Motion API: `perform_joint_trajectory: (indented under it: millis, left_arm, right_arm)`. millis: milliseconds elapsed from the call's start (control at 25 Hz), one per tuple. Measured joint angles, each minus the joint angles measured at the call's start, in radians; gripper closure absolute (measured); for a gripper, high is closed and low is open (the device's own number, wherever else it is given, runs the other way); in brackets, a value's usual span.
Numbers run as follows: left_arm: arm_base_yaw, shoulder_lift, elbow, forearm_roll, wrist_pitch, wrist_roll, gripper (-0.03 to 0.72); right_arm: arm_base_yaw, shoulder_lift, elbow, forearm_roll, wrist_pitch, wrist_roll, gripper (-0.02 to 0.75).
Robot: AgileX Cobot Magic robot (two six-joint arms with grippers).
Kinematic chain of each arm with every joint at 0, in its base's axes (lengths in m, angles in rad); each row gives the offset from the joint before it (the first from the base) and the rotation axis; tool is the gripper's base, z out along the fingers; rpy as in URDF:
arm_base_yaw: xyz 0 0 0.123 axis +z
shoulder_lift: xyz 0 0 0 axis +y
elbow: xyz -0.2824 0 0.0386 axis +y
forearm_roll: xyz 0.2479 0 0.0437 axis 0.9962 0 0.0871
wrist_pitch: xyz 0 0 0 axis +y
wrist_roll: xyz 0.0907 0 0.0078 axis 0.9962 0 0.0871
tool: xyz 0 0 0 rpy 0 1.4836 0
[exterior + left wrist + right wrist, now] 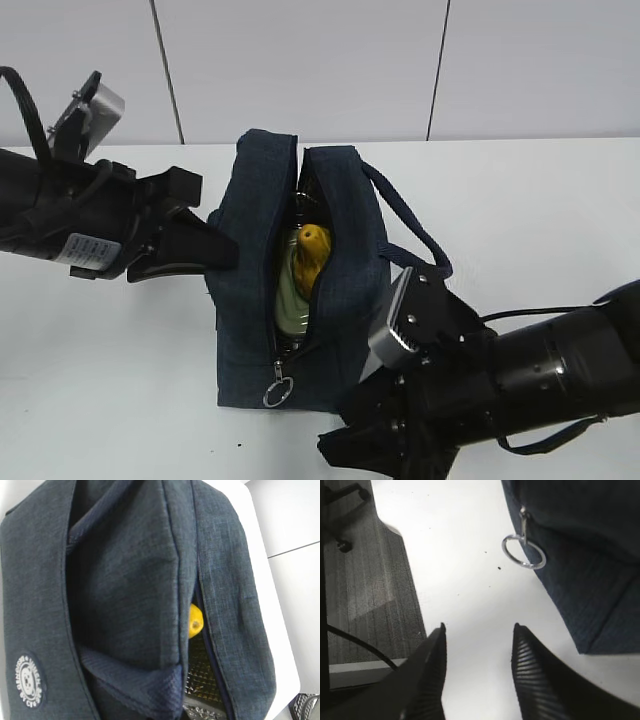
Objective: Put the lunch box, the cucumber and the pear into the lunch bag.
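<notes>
Two grippers — left against lunch bag, grip unclear; right half open nr ring pull.

White table with a matte top, bearing a few dark specks near its front edge. Behind it, a pale panelled wall divided by thin dark vertical seams. Below the table edge, grey ribbed carpet, a black cable and a chair caster. Lighting even and diffuse.
</notes>
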Motion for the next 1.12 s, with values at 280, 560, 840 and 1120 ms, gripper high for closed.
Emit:
perform_joint_trajectory:
  millis: [280,560,840,1120]
  left_arm:
    - [0.000,0.000,0.000,0.000,-0.001,0.006,0.704]
    - [0.000,0.000,0.000,0.000,-0.001,0.018,0.704]
    - [0.000,0.000,0.000,0.000,-0.001,0.019,0.704]
    - [0.000,0.000,0.000,-0.002,0.001,0.019,0.704]
  right_arm:
    - [0.000,0.058,-0.085,0.002,0.001,-0.092,0.395]
    - [0.000,0.112,-0.135,0.002,0.052,-0.159,0.395]
    - [0.000,0.175,-0.174,0.002,0.062,-0.167,0.395]
    - [0.000,0.222,-0.204,0.002,0.073,-0.175,0.382]
